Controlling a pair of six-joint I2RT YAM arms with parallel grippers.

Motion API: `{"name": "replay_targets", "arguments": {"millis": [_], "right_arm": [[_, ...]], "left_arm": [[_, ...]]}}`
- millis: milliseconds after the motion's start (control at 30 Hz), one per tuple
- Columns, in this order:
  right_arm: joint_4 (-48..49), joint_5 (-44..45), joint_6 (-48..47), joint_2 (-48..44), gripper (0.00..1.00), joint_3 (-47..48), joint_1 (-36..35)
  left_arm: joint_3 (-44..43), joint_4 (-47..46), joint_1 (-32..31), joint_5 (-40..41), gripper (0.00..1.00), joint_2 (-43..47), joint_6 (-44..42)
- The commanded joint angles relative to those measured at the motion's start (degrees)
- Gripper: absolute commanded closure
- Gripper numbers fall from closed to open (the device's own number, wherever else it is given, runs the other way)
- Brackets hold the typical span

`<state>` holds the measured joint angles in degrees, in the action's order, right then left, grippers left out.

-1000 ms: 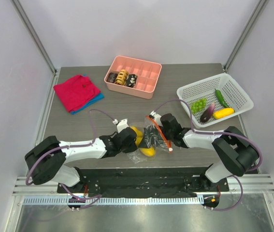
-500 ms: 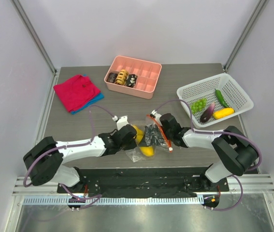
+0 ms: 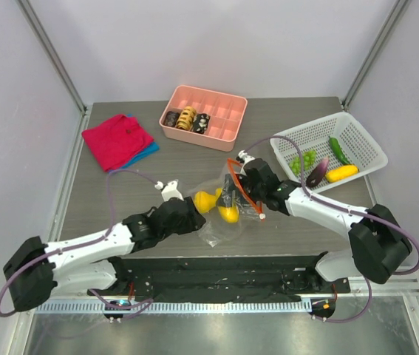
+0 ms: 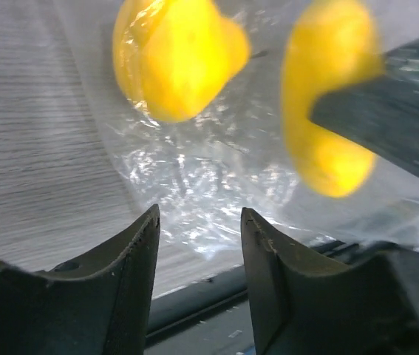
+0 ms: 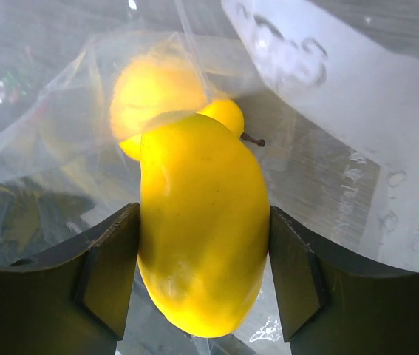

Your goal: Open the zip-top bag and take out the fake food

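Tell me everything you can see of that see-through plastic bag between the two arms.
The clear, crinkly plastic bag lies crumpled on the dark wood-grain table, shiny with creases. An orange-red zipper strip runs along the side nearest the right arm. Two glossy yellow plastic fruits sit against its film: one rests on the left, the other is gripped by the right pincer. The left pincer stands open at the bag's near edge.

Dark grey wood-grain worktop.
- Far centre: pink plastic compartment tray; black and yellow patterned rolled socks in its left compartments.
- Far left: folded red cloth lying on a blue cloth.
- Right: white perforated plastic basket.
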<state>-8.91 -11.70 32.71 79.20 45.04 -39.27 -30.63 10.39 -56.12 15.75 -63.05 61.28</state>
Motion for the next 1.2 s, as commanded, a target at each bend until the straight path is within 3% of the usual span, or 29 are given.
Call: {"name": "replay_targets", "arguments": {"millis": [0,133,200,367,567,700,1000,1167], "right_arm": [[-7.9,6.9,3.9,-1.7,0.99,5.8,-0.1],[-10.3,9.1,3.9,-1.9,0.99,8.0,-0.2],[-10.3,8.4,4.1,-1.7,0.99,8.4,-0.3],[-9.3,6.7,4.3,-2.4,0.99,8.6,-0.6],[-9.5,6.4,3.7,-3.7,0.99,8.7,-0.9],[-11.2,6.0,1.4,-4.0,0.99,9.8,-0.9],[-18.9,11.4,-10.3,-5.2,0.99,16.4,-0.7],[-20.1,12.4,-10.1,-5.8,0.99,18.9,1.2]], "left_arm": [[0.9,0.2,0.0,1.4,0.50,6.5,1.6],[3.7,-3.7,0.0,1.2,0.50,7.2,4.1],[3.5,-7.6,0.0,-0.1,0.60,5.1,3.9],[-2.9,-7.9,0.0,-1.9,0.77,-7.9,2.4],[-3.8,-14.7,0.7,-1.6,0.82,-18.7,3.1],[-7.9,-8.9,1.4,0.8,0.94,-24.9,4.5],[-8.5,-4.9,2.2,1.1,0.95,-29.7,6.6],[-8.8,-3.6,2.2,1.8,0.96,-30.8,6.4]]}}
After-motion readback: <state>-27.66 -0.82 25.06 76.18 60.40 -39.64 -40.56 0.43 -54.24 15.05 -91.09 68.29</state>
